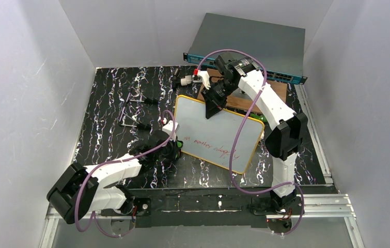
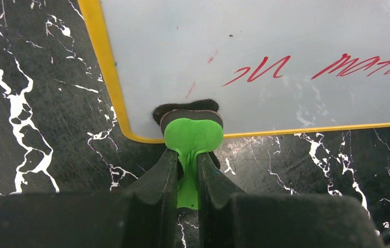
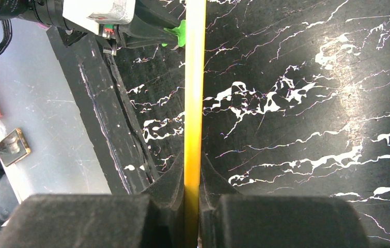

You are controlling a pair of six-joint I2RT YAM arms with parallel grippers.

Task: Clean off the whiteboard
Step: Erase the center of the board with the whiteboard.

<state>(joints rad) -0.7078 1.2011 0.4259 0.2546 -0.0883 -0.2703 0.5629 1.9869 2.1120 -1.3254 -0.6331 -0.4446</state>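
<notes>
Since the white rectangular whiteboard with the yellow-orange rim [image 1: 218,133] is the thing everything hangs off, I'll place the rest around it. It sits roughly mid-table on the black marble-look tabletop with white veins [image 1: 110,98], turned at an angle. Its near edge is down on the marble. The far side looks tipped up a bit, though I can't tell how much.

The right gripper [image 1: 211,103] is pressed together on the board's rim at the far edge, near the middle. In the right wrist view the fingers [image 3: 174,178] squeeze the yellow edge from both sides, and the board shows edge-on as a thin yellow line [image 3: 194,103].

The left gripper [image 1: 174,150] is at the board's near-left corner, pinching a small green plastic eraser with a black felt pad [image 2: 192,135] by its stem. The pad sits on the white surface just inside the rounded corner, overlapping the rim.

Red handwritten scribbles [image 2: 363,64] run along the board's near edge, to the right of the eraser, with a few faint red specks between them.

Behind the board's far edge lies a brown wooden board [image 1: 280,90], and beyond that a flat grey metal box with a blue front strip [image 1: 249,44]. Off the board's left side, some thin bent metal pieces [image 1: 130,111] lie on the marble.
</notes>
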